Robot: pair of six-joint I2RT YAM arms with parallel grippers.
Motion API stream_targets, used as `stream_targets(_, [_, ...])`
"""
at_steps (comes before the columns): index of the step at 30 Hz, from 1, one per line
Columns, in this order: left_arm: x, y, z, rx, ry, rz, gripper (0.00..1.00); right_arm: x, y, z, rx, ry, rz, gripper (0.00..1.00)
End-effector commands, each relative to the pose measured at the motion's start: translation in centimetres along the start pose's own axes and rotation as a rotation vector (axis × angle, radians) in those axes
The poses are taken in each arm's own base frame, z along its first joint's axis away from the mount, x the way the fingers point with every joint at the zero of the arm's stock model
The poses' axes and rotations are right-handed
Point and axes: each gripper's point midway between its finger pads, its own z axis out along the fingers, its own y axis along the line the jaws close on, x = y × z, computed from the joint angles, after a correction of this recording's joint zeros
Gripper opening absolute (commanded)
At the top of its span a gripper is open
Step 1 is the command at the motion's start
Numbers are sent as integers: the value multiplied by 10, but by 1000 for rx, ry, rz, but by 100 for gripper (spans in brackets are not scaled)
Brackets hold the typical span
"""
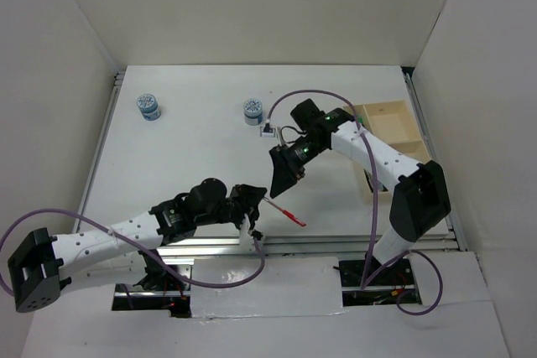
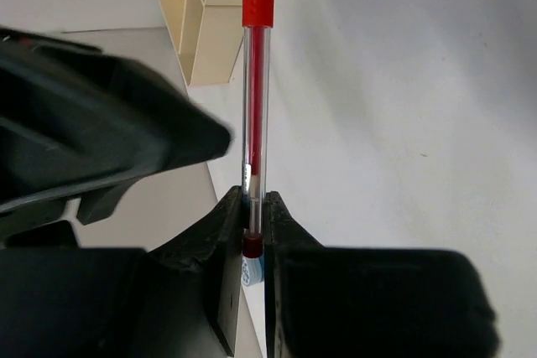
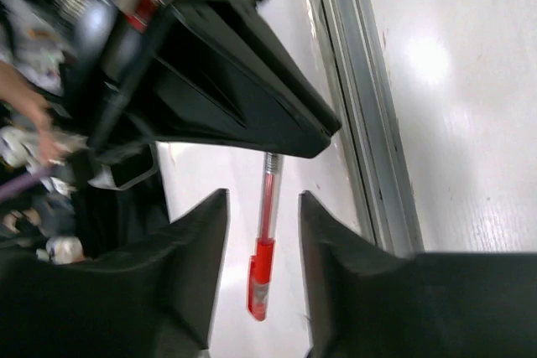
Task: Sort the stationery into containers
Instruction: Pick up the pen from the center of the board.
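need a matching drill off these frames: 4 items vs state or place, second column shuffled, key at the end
Things:
1. left end effector
2. right end effector
3. wooden tray
4. left blue-white pot

States or places:
A. right side of the table, against its edge
B. open, gripping nothing
C. far left part of the table, upright
D. shut on the red pen

Pairs: 1-D, 2-B, 3-A, 4-C
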Motion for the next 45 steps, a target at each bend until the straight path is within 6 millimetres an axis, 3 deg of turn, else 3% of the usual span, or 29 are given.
stream_targets(1, [-13, 15, -5, -42, -45, -21, 0, -44, 15, -48, -3, -181, -54, 50])
stream_targets(3, [-19, 17, -7, -42, -65, -47, 0, -72, 20, -88, 22, -300, -110, 52])
stream_targets(4, [-24, 18, -9, -41, -81, -70, 0, -79, 9, -117, 68, -366, -100, 52])
stream_targets(6, [-33, 24, -15, -47, -107, -203, 0, -99, 9, -161, 119, -479, -134, 54])
stream_targets(7, [-36, 28, -17, -52, -115, -282, 0, -105, -3, -196, 176, -573, -118, 55])
stream_targets(8, [-38, 31, -17, -61, -113, -469, 0, -109, -3, -216, 215, -620, -137, 55])
stream_targets(9, [-38, 53, -22, -104, -111, -567, 0, -116, 2, -235, 269, -673, -196, 57])
stream_targets(10, [-38, 54, -17, -102, -101, -801, 0, -112, -9, -263, 354, -736, -166, 58])
stream_targets(11, [-29, 80, -24, -147, -98, -929, 0, -108, -3, -272, 404, -768, -191, 59])
stream_targets(13, [-34, 86, -20, -84, -148, -1225, 0, -107, 13, -294, 499, -852, -265, 60])
stream_targets(14, [-29, 108, -28, -125, -182, -1307, 0, -99, 2, -290, 512, -873, -210, 60])
stream_targets(16, [-38, 142, -36, -188, -306, -1527, 0, -99, 4, -296, 531, -959, -185, 60])
stream_targets(17, [-28, 159, -42, -245, -336, -1604, 0, -84, -2, -286, 524, -982, -146, 62])
stream_targets(18, [-24, 175, -48, -288, -386, -1664, 0, -85, 3, -286, 496, -1018, -149, 62])
stream_targets(19, [-19, 182, -45, -286, -417, -1830, 0, -80, 14, -281, 487, -1035, -169, 62])
stream_targets(20, [-7, 191, -50, -296, -447, -1902, 0, -75, 8, -269, 460, -1030, -146, 63])
stream_targets(21, [1, 191, -44, -279, -457, -1982, 0, -78, 16, -268, 439, -1055, -162, 63])
stream_targets(22, [2, 204, -48, -272, -543, -2097, 0, -77, 21, -261, 413, -1058, -163, 63])
stream_targets(24, [16, 204, -40, -244, -572, -2230, 0, -87, 37, -250, 349, -1065, -173, 64])
stream_targets(26, [6, 217, -40, -228, -621, -2228, 0, -97, 49, -242, 317, -1068, -187, 64])
stream_targets(27, [1, 220, -39, -215, -640, -2223, 0, -104, 61, -230, 279, -1043, -218, 64])
stream_targets(29, [-6, 224, -37, -184, -663, -2230, 0, -121, 70, -229, 265, -1039, -232, 64])
stream_targets(30, [-6, 224, -36, -186, -664, -2240, 0, -128, 76, -219, 233, -1017, -224, 63])
stream_targets(31, [-4, 223, -35, -200, -651, -2255, 0, -146, 71, -213, 199, -1018, -163, 63])
stream_targets(35, [-4, 223, -36, -202, -648, -2268, 0, -163, 68, -204, 160, -1026, -111, 61])
stream_targets(41, [-3, 218, -35, -199, -632, -2295, 0, -179, 73, -191, 87, -1010, -89, 56])
stream_targets(45, [-4, 217, -36, -206, -640, -2294, 0, -181, 63, -186, 66, -1009, -27, 52])
